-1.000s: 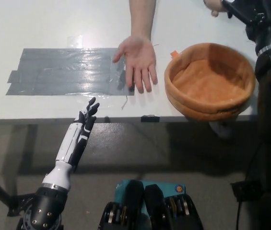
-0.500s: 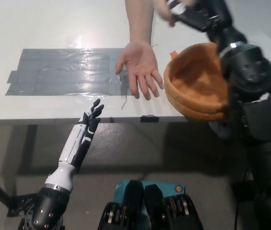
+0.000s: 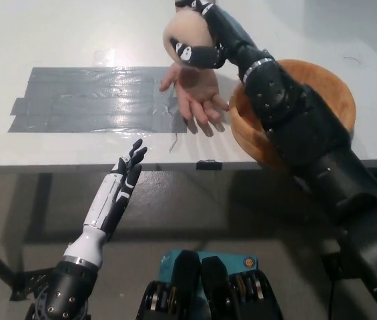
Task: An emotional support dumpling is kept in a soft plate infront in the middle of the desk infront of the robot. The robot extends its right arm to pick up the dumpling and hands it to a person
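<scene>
My black right hand (image 3: 201,35) is shut on the pale peach dumpling (image 3: 187,32) and holds it in the air just above a person's upturned open hand (image 3: 197,97) on the white desk (image 3: 55,33). The dumpling is partly covered by my fingers. My right arm (image 3: 295,127) crosses over the orange soft plate (image 3: 328,80), which sits at the desk's right with nothing visible in it. My white left hand (image 3: 123,179) is held open at the left, its fingers over the desk's front edge.
A grey taped patch (image 3: 88,100) covers the desk's left middle. The person's forearm is hidden behind my right hand. The desk's front edge (image 3: 75,167) runs across the picture's middle. A small black clip (image 3: 209,164) sits on that edge.
My right arm has swung from the far right to the left, carrying the dumpling to above the person's open palm. The person's hand stays nearly still. My left hand has barely moved.
</scene>
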